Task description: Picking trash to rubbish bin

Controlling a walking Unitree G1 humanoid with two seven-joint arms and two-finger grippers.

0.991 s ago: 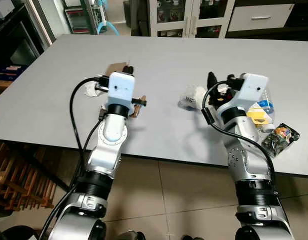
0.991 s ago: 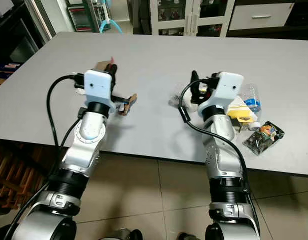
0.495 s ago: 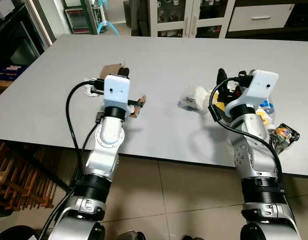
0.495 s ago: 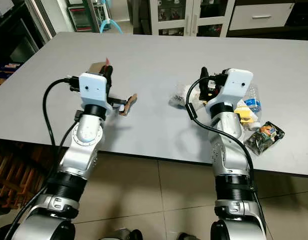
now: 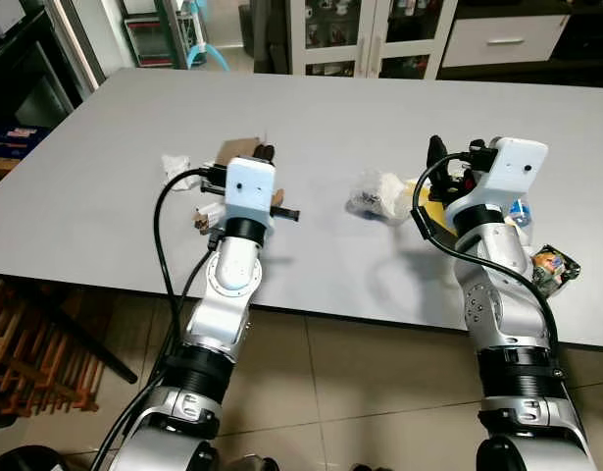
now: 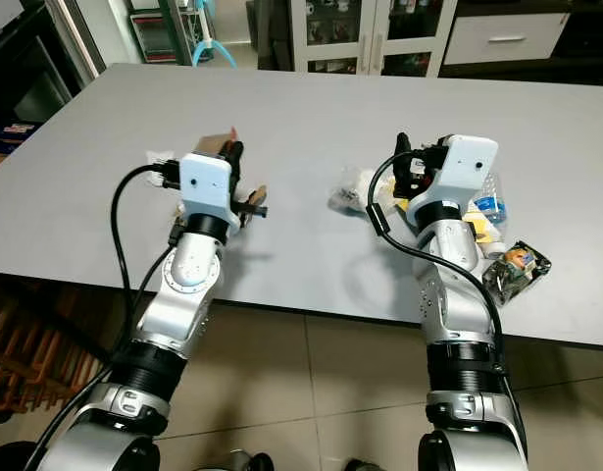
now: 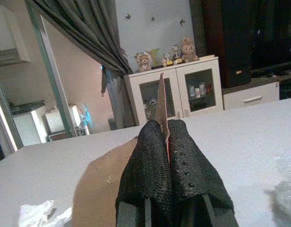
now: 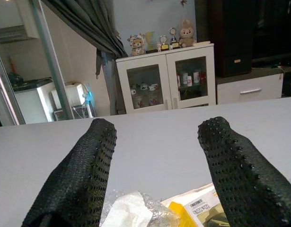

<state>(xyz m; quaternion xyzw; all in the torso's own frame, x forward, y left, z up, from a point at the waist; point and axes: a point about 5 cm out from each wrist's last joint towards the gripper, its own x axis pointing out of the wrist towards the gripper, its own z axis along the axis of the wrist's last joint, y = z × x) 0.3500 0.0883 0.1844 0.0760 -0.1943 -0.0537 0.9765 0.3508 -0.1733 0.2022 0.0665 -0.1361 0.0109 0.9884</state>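
My left gripper [image 5: 265,154] is shut on a flat piece of brown cardboard [image 5: 238,150] over the left part of the grey table [image 5: 105,128]; the cardboard's thin edge [image 7: 160,92] sticks up between the closed fingers. My right gripper [image 8: 157,156] stands open well above the table, with a crumpled clear wrapper [image 5: 376,192] and a yellow packet [image 8: 192,208] below it. A white tissue wad [image 5: 175,165] lies left of the left arm. A plastic bottle [image 5: 520,208] and a dark snack bag [image 5: 549,265] lie at my right arm's outer side.
A small brown scrap [image 5: 199,220] lies by the left wrist. White glass-door cabinets [image 5: 340,34] stand beyond the table's far edge. A wooden rack [image 5: 26,343] sits on the floor at the left. The table's front edge runs under both forearms.
My left arm has shifted to the right with the cardboard in its fingers. My right arm has moved slightly to the right.
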